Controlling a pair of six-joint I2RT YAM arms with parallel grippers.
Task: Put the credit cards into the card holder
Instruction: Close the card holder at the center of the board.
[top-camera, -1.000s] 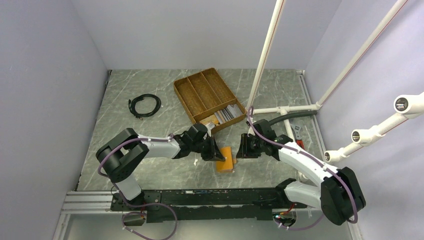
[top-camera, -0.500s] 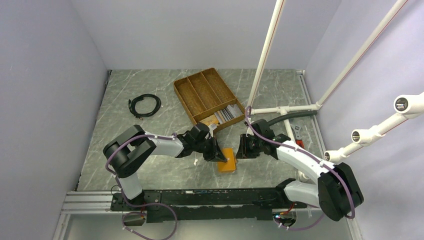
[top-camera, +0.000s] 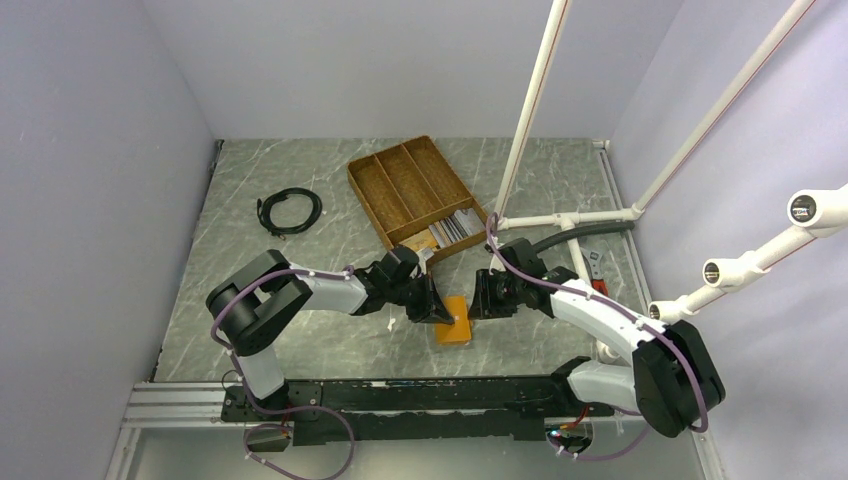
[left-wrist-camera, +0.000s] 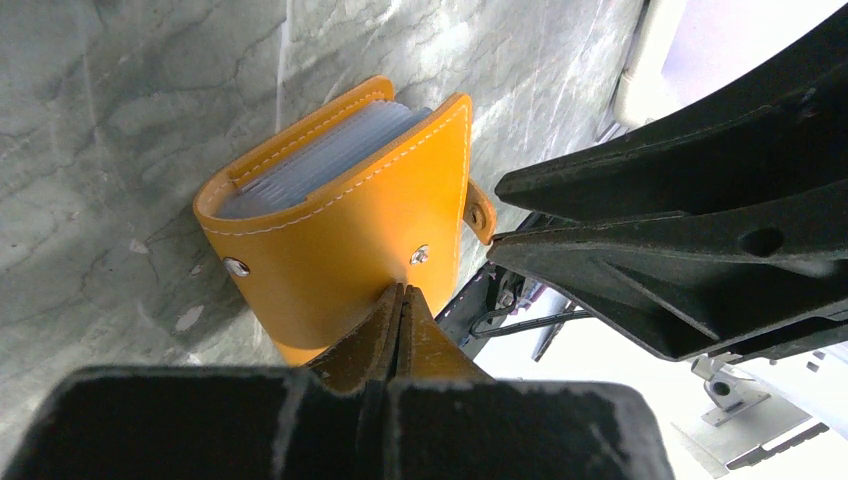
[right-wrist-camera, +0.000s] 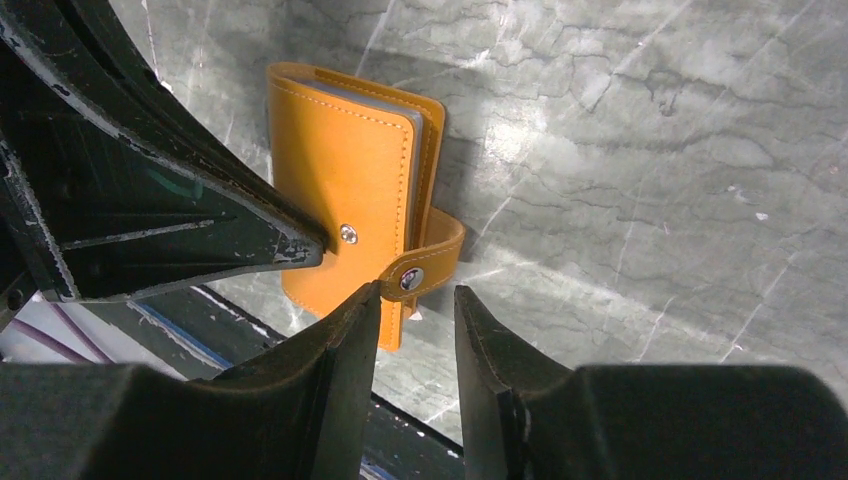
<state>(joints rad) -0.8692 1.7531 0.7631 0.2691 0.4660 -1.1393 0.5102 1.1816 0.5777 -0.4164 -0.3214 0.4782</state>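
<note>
I see the orange card holder (top-camera: 455, 320) lying on the grey marble bench (top-camera: 240, 240) near the front edge, between the two arms. Its cover is folded over a stack of pale sleeves that shows along one edge. The snap strap (right-wrist-camera: 425, 265) is undone and curls free at the side of the card holder (right-wrist-camera: 345, 190). On my left wrist view the left fingers (left-wrist-camera: 375, 340) are clenched tight together with nothing between them, and their tips press against the cover of the holder (left-wrist-camera: 340, 220) close to a metal stud. The right fingers (right-wrist-camera: 340, 350) stand apart, released, with the strap's snap end just at the tip of one of them; I cannot tell whether it touches. Farther back, the credit cards (top-camera: 455, 226) sit in the near compartment of the brown wicker tray (top-camera: 400, 185), well apart from the holder. A coiled black cable (top-camera: 290, 211) lies to the tray's left.
</note>
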